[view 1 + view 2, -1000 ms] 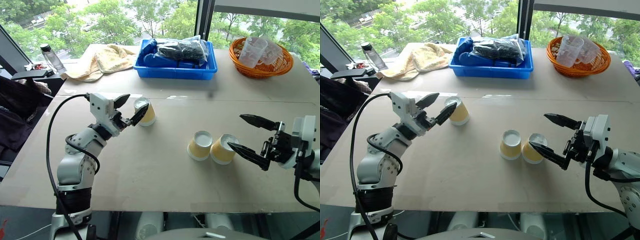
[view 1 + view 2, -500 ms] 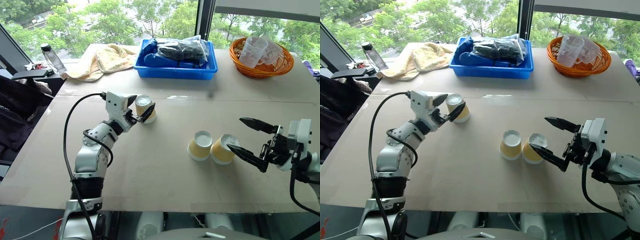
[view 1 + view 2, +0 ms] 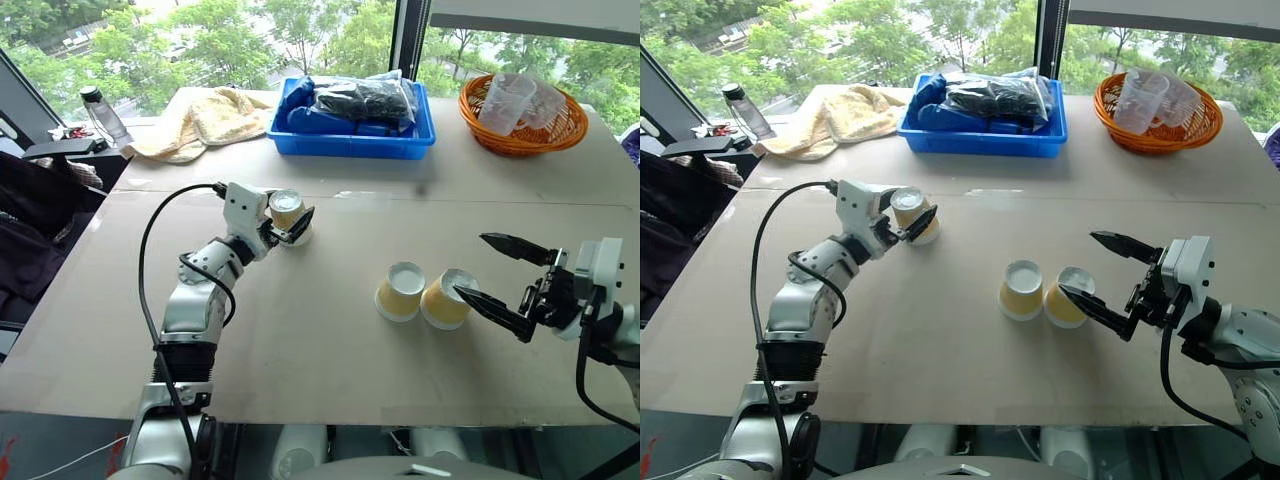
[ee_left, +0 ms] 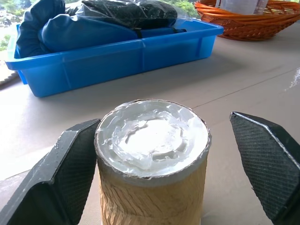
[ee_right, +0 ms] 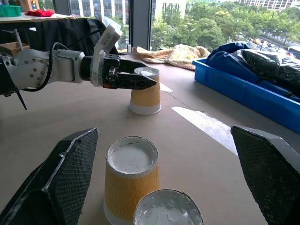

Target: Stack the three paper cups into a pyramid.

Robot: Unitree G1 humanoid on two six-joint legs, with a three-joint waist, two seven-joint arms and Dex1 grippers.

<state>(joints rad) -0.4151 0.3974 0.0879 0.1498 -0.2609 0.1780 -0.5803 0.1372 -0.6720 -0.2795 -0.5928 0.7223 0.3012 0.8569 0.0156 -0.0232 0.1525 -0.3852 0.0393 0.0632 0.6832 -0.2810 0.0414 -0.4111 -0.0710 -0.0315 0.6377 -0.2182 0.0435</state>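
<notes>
Cup (image 3: 288, 216) between spread left fingers (image 4: 70, 173).

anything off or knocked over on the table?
No: the two paper cups side by side near the right gripper both stand upright, upside down. The far cup stands upright, upside down, between the open left gripper fingers.

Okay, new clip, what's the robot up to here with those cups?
It is building a pyramid from three paper cups, all upside down on the table. The left gripper is open around the lone cup near the blue bin; in the left wrist view one finger looks against its side, the other apart. The right gripper waits open beside the cup pair. Nothing is stacked yet.
</notes>
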